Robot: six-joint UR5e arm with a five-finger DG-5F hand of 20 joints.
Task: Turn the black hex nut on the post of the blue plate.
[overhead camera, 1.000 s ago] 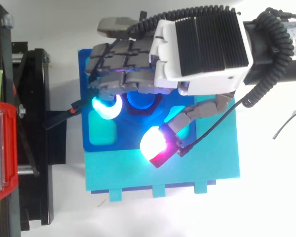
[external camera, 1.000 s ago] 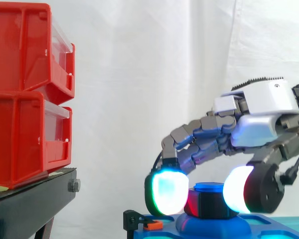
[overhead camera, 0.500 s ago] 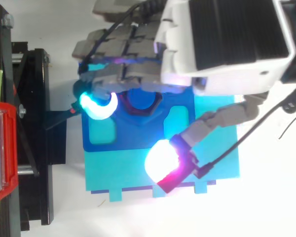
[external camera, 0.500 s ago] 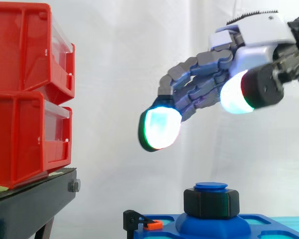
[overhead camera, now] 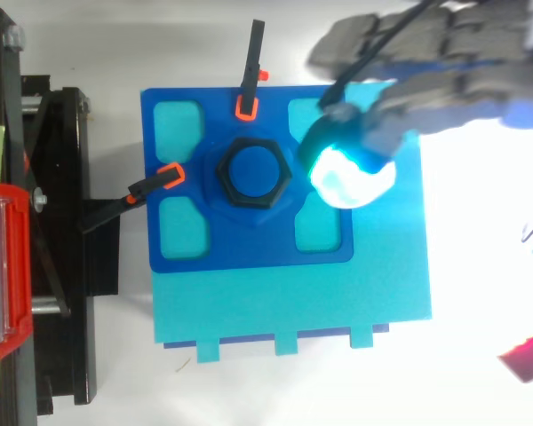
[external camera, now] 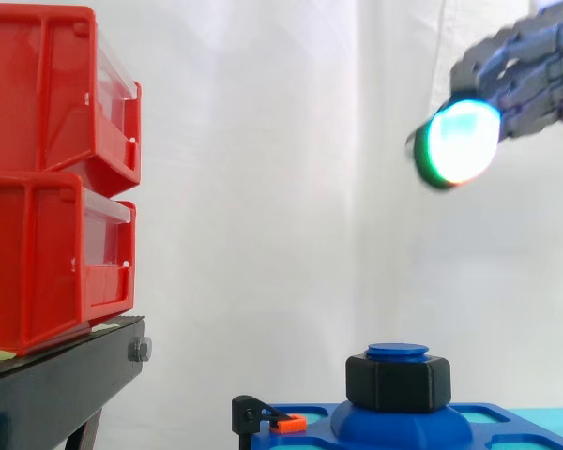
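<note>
While the red bins (external camera: 52, 178) sit stacked on the black stand (external camera: 61, 384) at the far left, the blue plate (overhead camera: 249, 244) lies just to their right on a paler cyan base (overhead camera: 293, 306). A black clamp (overhead camera: 153, 185) with an orange tip grips the plate's left edge, and a second clamp (overhead camera: 251, 71) grips its upper edge in the top view. At the plate's middle the black hex nut (external camera: 398, 382) sits on the blue post (external camera: 398, 352), whose round cap shows just above it. Farther right, the hand (external camera: 516, 70) hangs high above the plate, well apart from the nut. Its fingers are loosely bent and relaxed, holding nothing, one glowing fingertip (external camera: 462, 141) pointing left.
</note>
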